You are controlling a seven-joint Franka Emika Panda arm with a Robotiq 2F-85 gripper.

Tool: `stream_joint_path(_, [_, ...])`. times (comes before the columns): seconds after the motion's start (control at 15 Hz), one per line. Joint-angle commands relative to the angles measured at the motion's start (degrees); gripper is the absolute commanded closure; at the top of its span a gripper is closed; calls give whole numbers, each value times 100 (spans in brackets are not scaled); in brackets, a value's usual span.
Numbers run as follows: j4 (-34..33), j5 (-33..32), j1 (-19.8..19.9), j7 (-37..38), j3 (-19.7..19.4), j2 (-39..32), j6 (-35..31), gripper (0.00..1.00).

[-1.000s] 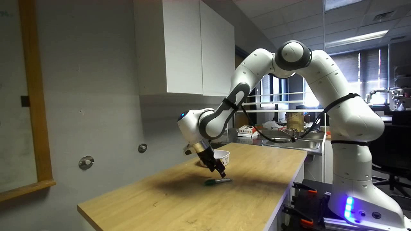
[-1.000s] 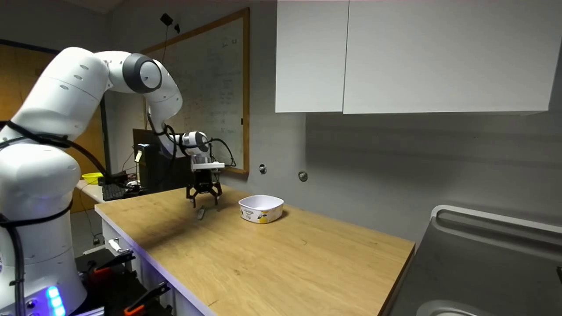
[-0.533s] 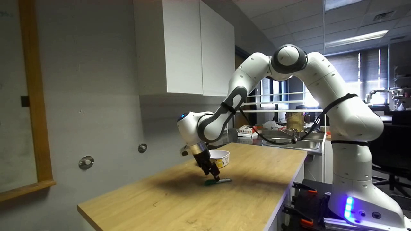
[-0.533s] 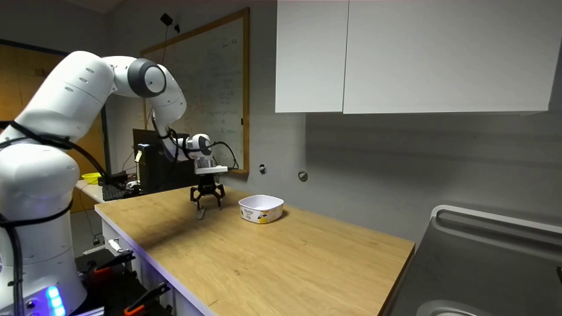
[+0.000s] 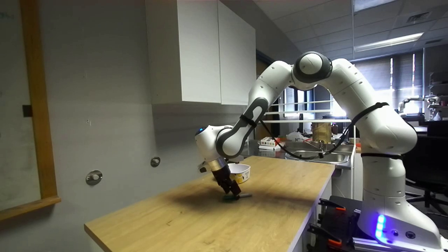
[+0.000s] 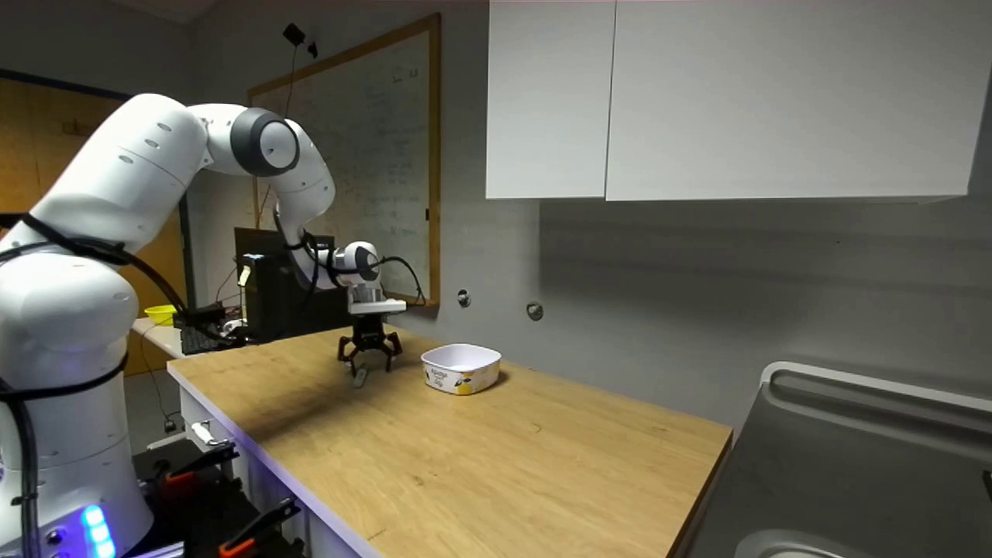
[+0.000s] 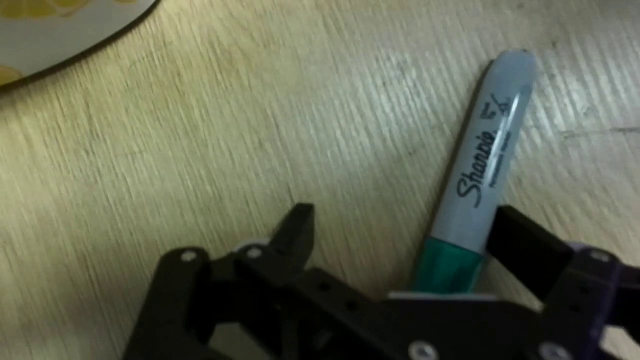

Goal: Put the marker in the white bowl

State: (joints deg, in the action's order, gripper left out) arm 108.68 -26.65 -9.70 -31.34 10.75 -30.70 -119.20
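The marker, grey with a green cap, lies on the table; it shows in the wrist view [image 7: 480, 165] and both exterior views [image 5: 245, 195] [image 6: 360, 377]. My gripper [image 7: 402, 225] is open and low over it, fingers either side. The right finger in the wrist view touches or nearly touches the marker near the cap joint; a wide gap lies between the marker and the left finger. The cap's end is hidden behind the gripper. The gripper also shows in both exterior views [image 5: 233, 193] [image 6: 372, 368]. The white bowl with lemon print [image 6: 449, 378] stands beside the gripper; its edge shows in the wrist view [image 7: 65, 35].
The wooden table [image 6: 496, 465] bears the marker and bowl. A wall and a white cabinet [image 5: 199, 52] stand behind and above the table. A sink [image 5: 325, 157] lies past the table's far end in an exterior view.
My gripper has come down onto the marker and shifted a little toward the bowl. The marker has shifted slightly the same way. The fingers stay apart; the bowl has not moved.
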Motion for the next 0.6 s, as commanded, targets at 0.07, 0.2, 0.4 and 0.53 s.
stream_joint_path(0.07, [25, 67, 27, -72, -11, -100, -137, 47])
stream_joint_path(0.2, [39, 66, 27, -63, -12, -93, -147, 63])
stream_joint_path(0.4, [49, 62, 34, -58, -16, -73, -173, 85])
stream_joint_path(0.53, [49, 65, 40, -58, -19, -66, -182, 91])
